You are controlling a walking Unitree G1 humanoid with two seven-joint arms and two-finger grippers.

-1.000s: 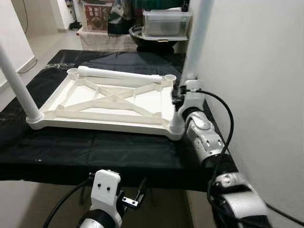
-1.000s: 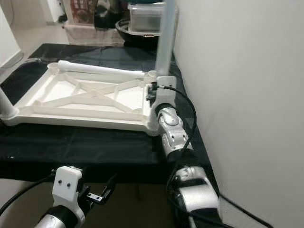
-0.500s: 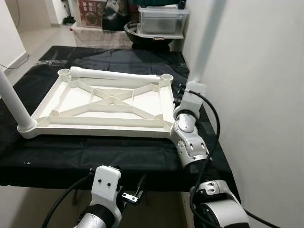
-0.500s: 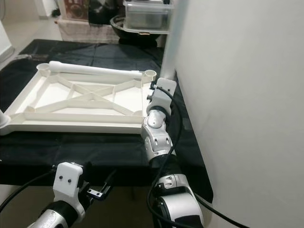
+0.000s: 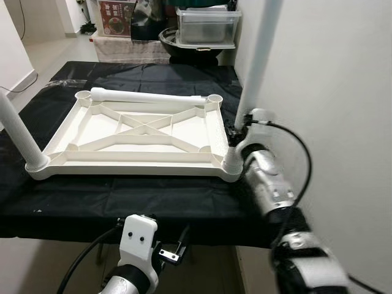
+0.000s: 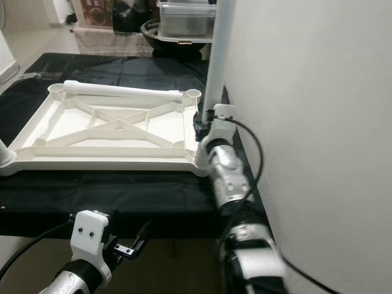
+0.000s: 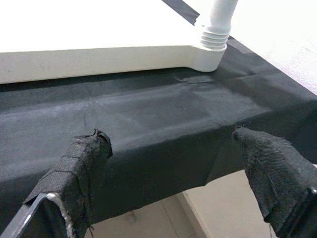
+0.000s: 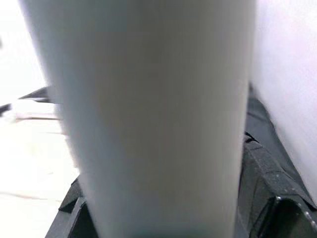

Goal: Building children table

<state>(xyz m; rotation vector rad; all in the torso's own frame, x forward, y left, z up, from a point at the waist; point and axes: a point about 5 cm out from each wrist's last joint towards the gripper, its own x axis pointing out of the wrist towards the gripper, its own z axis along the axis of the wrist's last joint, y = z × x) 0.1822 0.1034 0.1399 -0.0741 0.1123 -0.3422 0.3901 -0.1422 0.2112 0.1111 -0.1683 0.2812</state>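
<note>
**Right gripper on the upright leg at the wall-side corner**

You had the white tabletop (image 5: 141,131) lying upside down on a black cloth (image 5: 122,190) that covered the work surface, its ribbed underside and crossed braces facing up. A white wall (image 5: 331,92) ran along the robot's right, close to the cloth's edge.

Your right gripper (image 8: 163,208) was at the near right corner of the tabletop, its black fingers (image 8: 267,198) on either side of the upright table leg (image 5: 257,55) that stood in that corner socket; the leg sat between them, so the claw was closed around it. A second leg (image 5: 18,131) stood in the near left corner, and a loose leg (image 5: 147,95) lay along the far edge between the two empty far sockets.

Your left gripper (image 7: 178,163) hung in front of the near edge of the cloth, higher than the work surface, its fingers spread wide with nothing between them.

Beyond the cloth you had pale floor (image 5: 55,49), a clear plastic bin (image 5: 205,24) resting on a dark bowl-shaped thing (image 5: 184,46), and a printed box (image 5: 119,12).
</note>
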